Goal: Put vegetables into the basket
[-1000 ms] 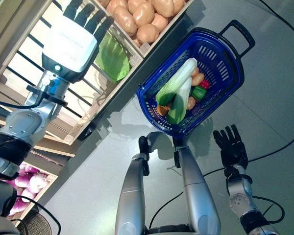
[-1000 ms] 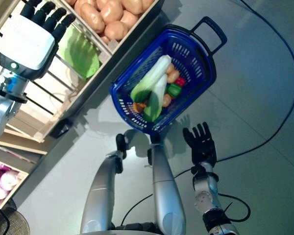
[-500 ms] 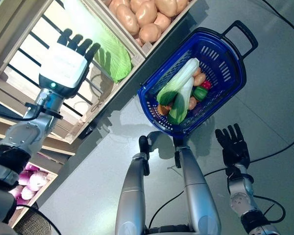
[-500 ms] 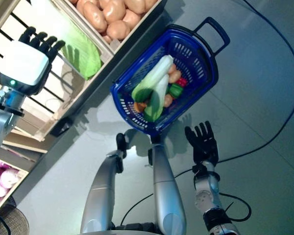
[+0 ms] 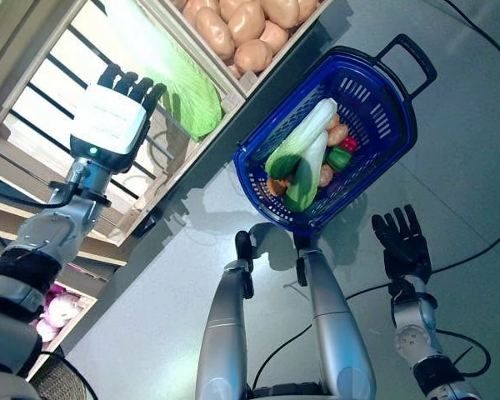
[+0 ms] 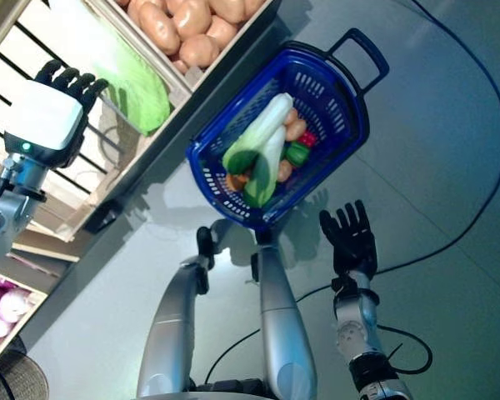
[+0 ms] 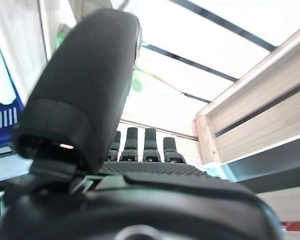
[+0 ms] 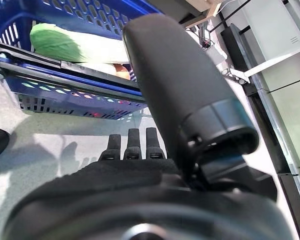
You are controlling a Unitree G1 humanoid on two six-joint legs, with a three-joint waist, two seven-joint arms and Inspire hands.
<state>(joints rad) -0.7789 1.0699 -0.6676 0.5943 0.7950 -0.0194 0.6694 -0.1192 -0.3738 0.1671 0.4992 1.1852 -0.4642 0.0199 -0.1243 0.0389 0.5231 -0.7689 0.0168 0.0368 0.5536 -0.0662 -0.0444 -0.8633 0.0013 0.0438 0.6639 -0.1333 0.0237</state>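
Note:
A blue basket (image 5: 375, 79) stands on the grey floor and holds pak choi (image 5: 304, 142), a green pepper (image 5: 338, 158) and several small vegetables. A green cabbage (image 5: 187, 87) lies in a wooden crate on the shelf. My left hand (image 5: 108, 117) hovers open over the crate slats, just left of the cabbage, holding nothing. Its straight fingers (image 7: 140, 145) show in the left wrist view. My right hand (image 5: 402, 244) hangs open and empty below the basket, with the basket wall (image 8: 65, 75) just past its fingers.
A crate of potatoes (image 5: 246, 25) sits beyond the cabbage on the wooden rack (image 5: 33, 125). Purple onions (image 5: 54, 308) lie on a lower shelf at the left. A woven basket (image 5: 54, 383) shows at the lower left corner.
My left hand has drawn back down and left along the crate, away from the potatoes. My right hand has shifted slightly right and up. The basket's contents look unchanged.

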